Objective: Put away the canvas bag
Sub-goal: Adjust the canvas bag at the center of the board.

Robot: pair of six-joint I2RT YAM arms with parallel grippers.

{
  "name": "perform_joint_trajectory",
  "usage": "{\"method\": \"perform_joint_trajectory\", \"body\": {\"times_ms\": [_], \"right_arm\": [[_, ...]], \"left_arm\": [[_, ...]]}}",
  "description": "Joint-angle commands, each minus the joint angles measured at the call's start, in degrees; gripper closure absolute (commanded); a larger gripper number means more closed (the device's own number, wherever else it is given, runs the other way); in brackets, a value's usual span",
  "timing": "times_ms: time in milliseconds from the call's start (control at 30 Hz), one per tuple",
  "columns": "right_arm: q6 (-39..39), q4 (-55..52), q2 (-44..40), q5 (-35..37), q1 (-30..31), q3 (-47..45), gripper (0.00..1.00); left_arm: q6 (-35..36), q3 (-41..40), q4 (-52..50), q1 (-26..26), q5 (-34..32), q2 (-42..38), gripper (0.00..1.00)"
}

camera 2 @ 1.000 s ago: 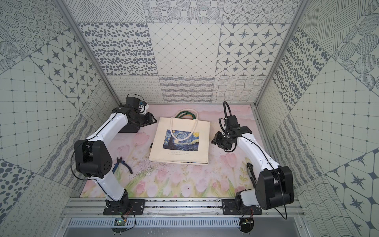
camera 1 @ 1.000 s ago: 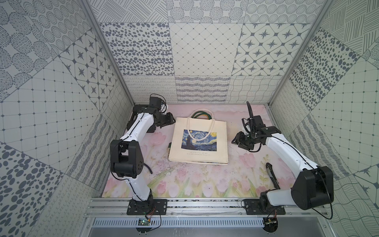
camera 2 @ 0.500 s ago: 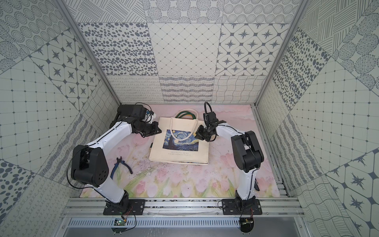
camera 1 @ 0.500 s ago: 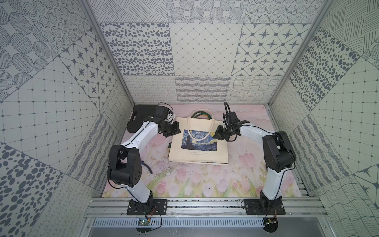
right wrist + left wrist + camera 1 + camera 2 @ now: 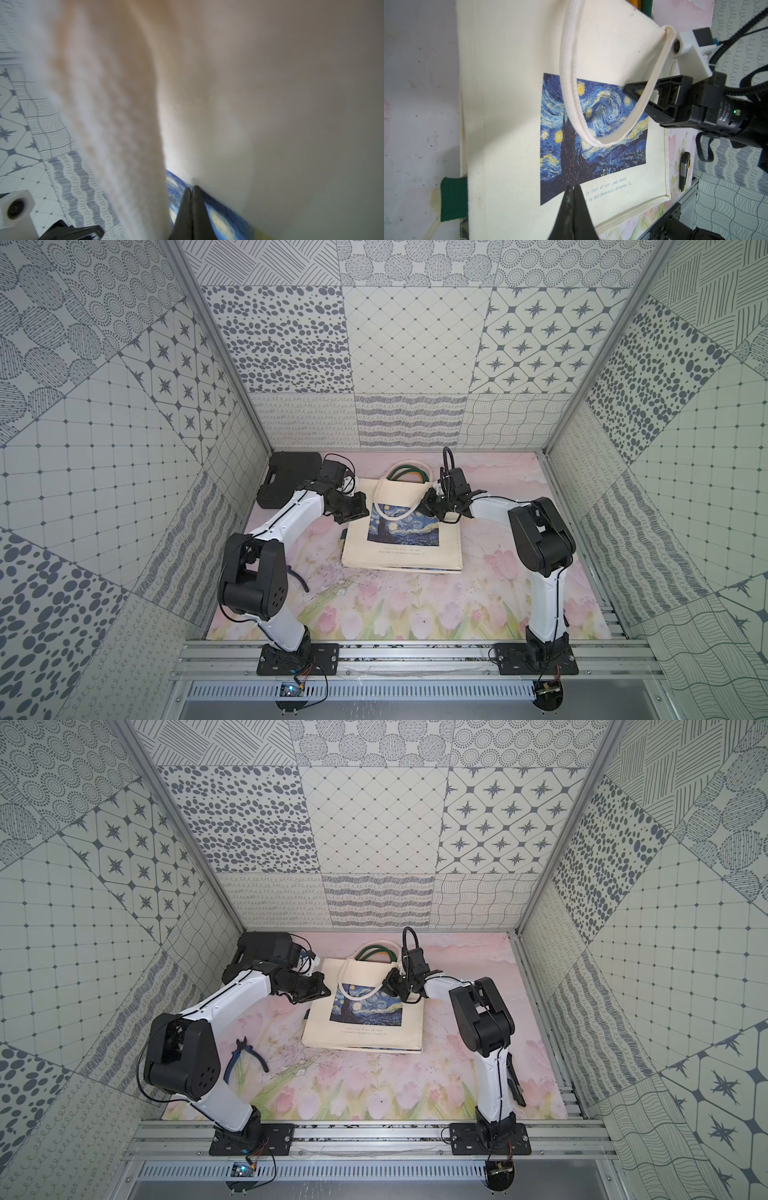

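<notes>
That cream canvas tote bag (image 5: 401, 562) with the blue starry print lies flat in the middle of the bench (image 5: 415, 614), soft and light, likeliest lifted by its white webbing handle (image 5: 569, 83), with the left gripper (image 5: 364, 512) and right gripper (image 5: 429, 506) flanking it, jaws pinched together, apparently empty.

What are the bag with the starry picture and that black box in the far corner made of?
Canvas bag: cream woven cloth, matte; the weave shows along its handle. Black case: probably moulded hard plastic, dull finish, judging by its stiff rounded edges.
</notes>
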Motion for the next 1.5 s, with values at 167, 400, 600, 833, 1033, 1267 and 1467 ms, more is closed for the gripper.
{"method": "perform_joint_trajectory", "body": {"times_ms": [167,400,600,833,1033,1267,1467], "right_arm": [[8.49,6.51,4.65,-0.64,-5.25,22.15,1.0],[2.18,-1.92,1.08,-3.3,-6.6,18.52,1.0],[-7.01,-8.87,-1.6,-2.61,-5.32,12.24,1.0],[-6.11,-9.38,4.69,-2.96,-2.8,18.19,1.0],[-2.02,-9.94,10.39,-2.99,-4.62,17.4,1.0],[-4.86,-10.94,8.89,-2.11,-7.37,9.48,1.0],[-4.77,-9.99,7.45,-0.99,-11.47,4.93,1.0]], "left_arm": [[1.42,2.6,0.84,0.04,1.55,1.71,1.0],[1.22,7.66,4.2,0.05,5.67,7.14,1.0],[-4.29,18.86,11.0,-1.06,13.89,18.41,1.0],[-7.06,32.68,10.78,-5.75,13.83,29.46,1.0],[-8.64,39.25,8.71,-5.55,12.35,40.24,1.0],[-8.57,31.54,12.64,-3.21,10.95,40.27,1.0],[-7.55,25.85,13.89,0.78,9.52,38.01,1.0]]}}
